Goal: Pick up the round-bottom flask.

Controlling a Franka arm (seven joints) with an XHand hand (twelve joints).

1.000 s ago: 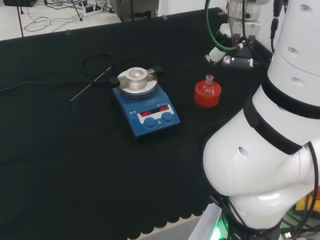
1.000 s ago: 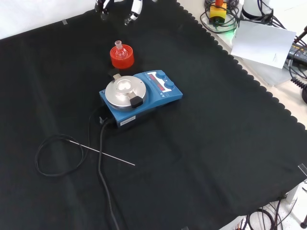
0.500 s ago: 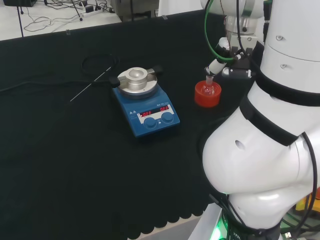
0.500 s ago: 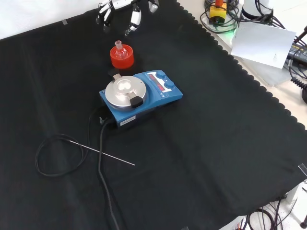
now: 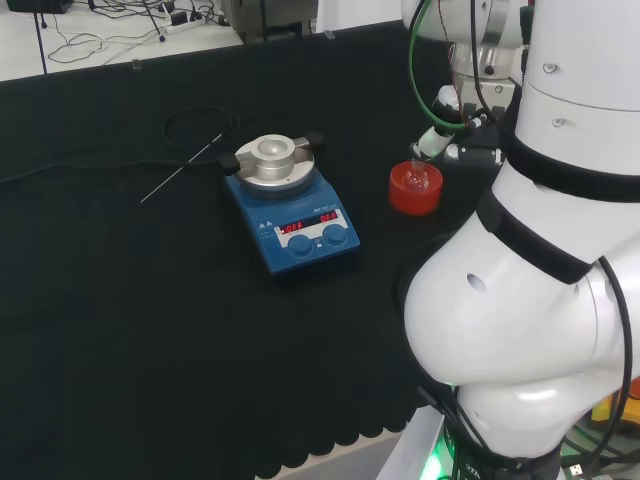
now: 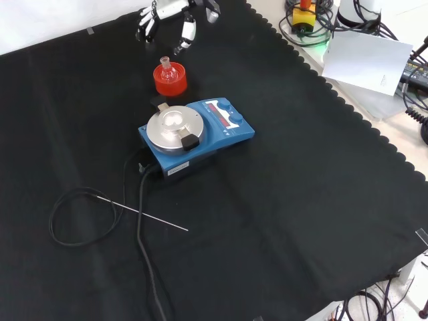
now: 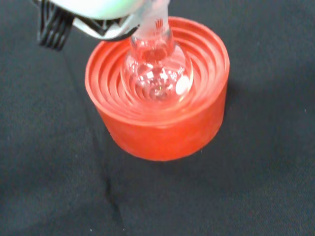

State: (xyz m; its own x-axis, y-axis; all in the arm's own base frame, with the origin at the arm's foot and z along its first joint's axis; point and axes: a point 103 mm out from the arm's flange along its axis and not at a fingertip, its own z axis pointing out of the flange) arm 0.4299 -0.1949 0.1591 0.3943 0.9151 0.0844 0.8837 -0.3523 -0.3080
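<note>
- The approach was the step in hand — the hand hung above and just beyond the round-bottom flask, nothing lifted yet.
- The flask sat upright in its red ribbed stand on the bench, just beside the blue hotplate, on its far side in the front view.
- The fingers were spread and pointing down, relaxed, holding nothing. In the front view they were clear of the glass.
- From the wrist view, a blurred white part of the hand overlapped the flask's neck; whether it touched, I couldn't tell.
- Next, I'd judge, the hand needed to come lower and curl about the neck — then lift straight up out of the stand.
- A thin probe and cable lay well apart, no bother.
</note>
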